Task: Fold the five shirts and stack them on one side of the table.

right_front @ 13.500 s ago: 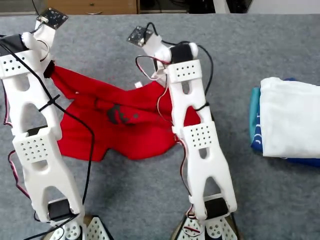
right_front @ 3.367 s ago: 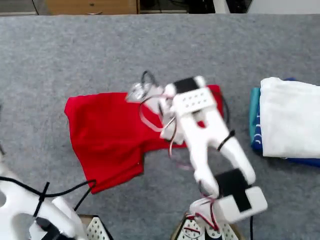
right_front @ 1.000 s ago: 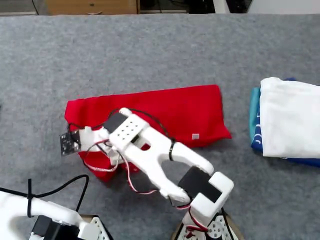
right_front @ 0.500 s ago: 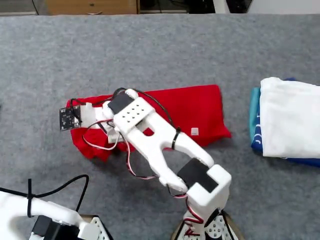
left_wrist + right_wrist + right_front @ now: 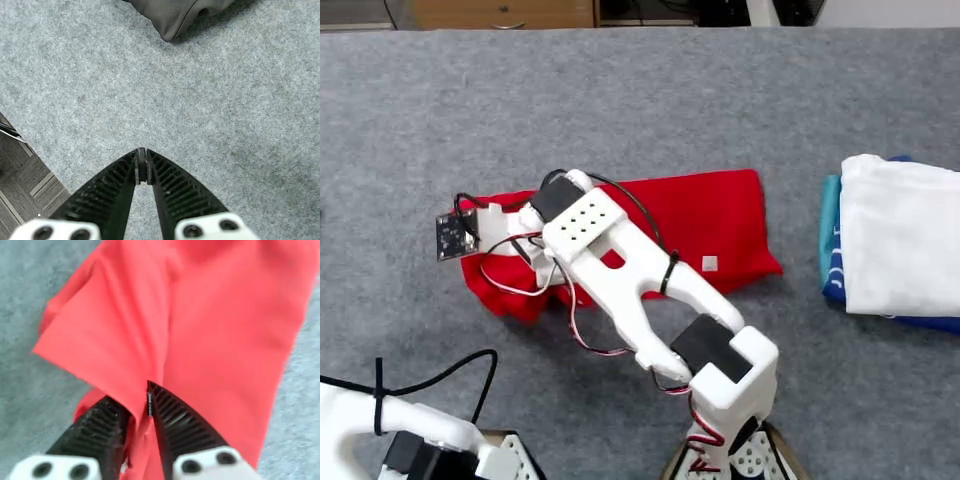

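A red shirt [image 5: 700, 225] lies partly folded as a long band across the middle of the grey table. My right arm stretches from the near edge to the shirt's left end, where my right gripper [image 5: 498, 238] holds the cloth. In the right wrist view the right gripper [image 5: 148, 400] is shut on a fold of the red shirt [image 5: 225, 330], which is lifted a little off the table. My left gripper [image 5: 141, 167] is shut with nothing in it, above bare grey table, and the left arm [image 5: 390, 435] sits at the near left corner.
A stack of folded shirts stands at the right edge, a white one [image 5: 905, 235] on top of blue and teal ones [image 5: 832, 250]. A dark grey garment [image 5: 185, 12] lies beyond my left gripper. A table edge with floor [image 5: 20, 170] shows beside that gripper.
My right gripper has carried the shirt's near left flap toward the far side, drawing it over the shirt's left end. The left arm has moved back to the near left corner.
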`<act>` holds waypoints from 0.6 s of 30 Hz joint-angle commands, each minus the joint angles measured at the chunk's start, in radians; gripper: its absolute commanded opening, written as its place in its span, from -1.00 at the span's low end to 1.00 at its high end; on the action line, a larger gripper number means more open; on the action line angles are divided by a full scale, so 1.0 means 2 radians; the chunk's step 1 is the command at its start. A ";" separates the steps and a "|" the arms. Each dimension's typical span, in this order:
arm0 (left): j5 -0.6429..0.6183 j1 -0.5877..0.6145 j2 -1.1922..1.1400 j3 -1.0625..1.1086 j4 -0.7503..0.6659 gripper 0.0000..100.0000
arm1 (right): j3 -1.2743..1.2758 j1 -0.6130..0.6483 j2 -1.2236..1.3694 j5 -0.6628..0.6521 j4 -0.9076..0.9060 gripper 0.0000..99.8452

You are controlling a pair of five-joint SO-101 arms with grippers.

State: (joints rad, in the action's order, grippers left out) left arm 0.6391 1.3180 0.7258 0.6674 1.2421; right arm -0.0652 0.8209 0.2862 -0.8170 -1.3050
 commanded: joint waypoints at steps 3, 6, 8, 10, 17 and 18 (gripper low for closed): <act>0.004 0.004 0.004 -0.002 -0.005 -0.96 | -0.030 -0.016 0.012 -0.005 0.054 -0.99; 0.004 0.004 0.004 -0.002 -0.005 -0.96 | -0.056 -0.026 0.042 -0.005 0.057 -0.99; 0.004 0.004 0.004 -0.002 -0.005 -0.96 | -0.085 -0.037 0.068 -0.005 0.056 -0.99; 0.004 0.004 0.004 -0.002 -0.005 -0.96 | -0.116 -0.052 0.096 -0.004 0.056 -0.99; 0.004 0.004 0.004 -0.001 -0.005 -0.96 | -0.237 -0.069 0.184 0.000 -0.015 -0.85; 0.004 0.004 0.004 -0.001 -0.005 -0.96 | -0.253 -0.069 0.191 0.002 -0.034 -0.78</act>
State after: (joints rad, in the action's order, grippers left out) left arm 0.6391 1.3180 0.7258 0.6705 1.2421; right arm -0.4503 0.6981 0.6529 -0.8170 -1.2896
